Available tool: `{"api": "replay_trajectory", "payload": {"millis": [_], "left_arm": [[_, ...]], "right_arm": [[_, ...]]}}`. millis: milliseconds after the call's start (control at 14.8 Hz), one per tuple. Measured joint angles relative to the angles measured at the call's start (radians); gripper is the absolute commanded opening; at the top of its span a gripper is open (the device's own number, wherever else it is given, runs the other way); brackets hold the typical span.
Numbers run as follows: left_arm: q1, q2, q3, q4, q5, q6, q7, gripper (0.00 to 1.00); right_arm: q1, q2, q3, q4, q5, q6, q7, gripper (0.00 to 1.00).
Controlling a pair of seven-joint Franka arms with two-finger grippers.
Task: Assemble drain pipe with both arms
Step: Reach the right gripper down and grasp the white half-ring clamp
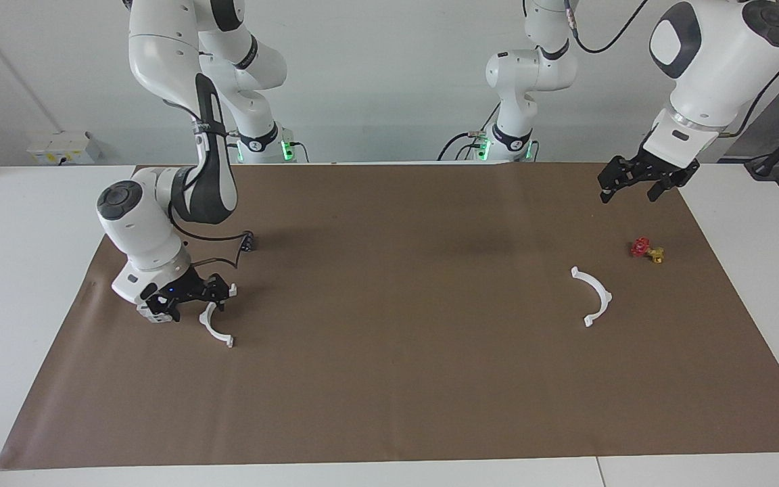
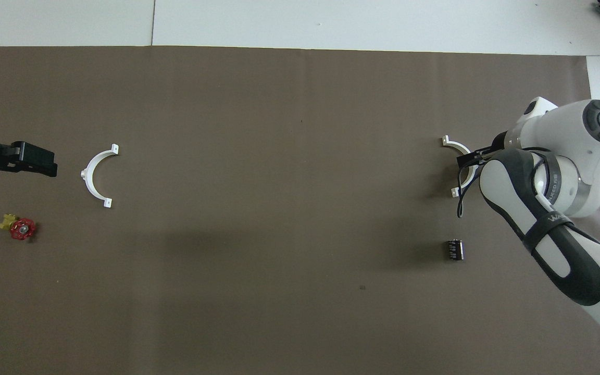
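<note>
The drain pipe lies in two separate white half-rings on the brown paper that covers the counter, well apart from each other. One half-ring is at the right arm's end of the counter. The right gripper is low just above it, with its fingers spread wide and nothing between them. From the facing view one end of this arc goes under the gripper, so I cannot tell if they touch. In the overhead view the right arm covers the middle of the arc and only its tabbed ends show.

The other half-ring lies free at the left arm's end. The left gripper hangs in the air over the paper's edge at that end, fingers wide and empty. In the overhead view it is cut off by the border, so only its black tip shows.

Beside this half-ring, nearer to the robots, lies a small red and yellow thing, too small to make out. A small black cylinder lies near the right arm, partly in its shadow.
</note>
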Motion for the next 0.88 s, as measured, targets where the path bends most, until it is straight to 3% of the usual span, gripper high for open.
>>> {"api": "replay_trajectory", "payload": {"millis": [135,338,540,608,742,878], "left_arm": [[0.0,0.0,0.0,0.0,0.0,0.0,0.0,1.0],[0.0,0.0,0.0,0.0,0.0,0.0,0.0,1.0],[0.0,0.0,0.0,0.0,0.0,0.0,0.0,1.0],[0.0,0.0,0.0,0.0,0.0,0.0,0.0,1.0],[0.0,0.0,0.0,0.0,0.0,0.0,0.0,1.0],[0.0,0.0,0.0,0.0,0.0,0.0,0.0,1.0]], "right_arm": [[-0.007,0.003,0.0,-0.019,0.004,0.003,-0.022,0.94],[-0.026,0.005,-0.001,-0.056,0.005,0.075,-0.058,0.7],[-0.026,0.007,0.002,-0.071,0.047,0.095,-0.062,0.64],[-0.023,0.007,0.002,-0.072,0.066,0.095,-0.065,0.49],[-0.021,0.007,0.003,-0.071,0.073,0.095,-0.071,0.0],[-0.022,0.006,0.001,-0.07,0.073,0.099,-0.077,0.0]]}}
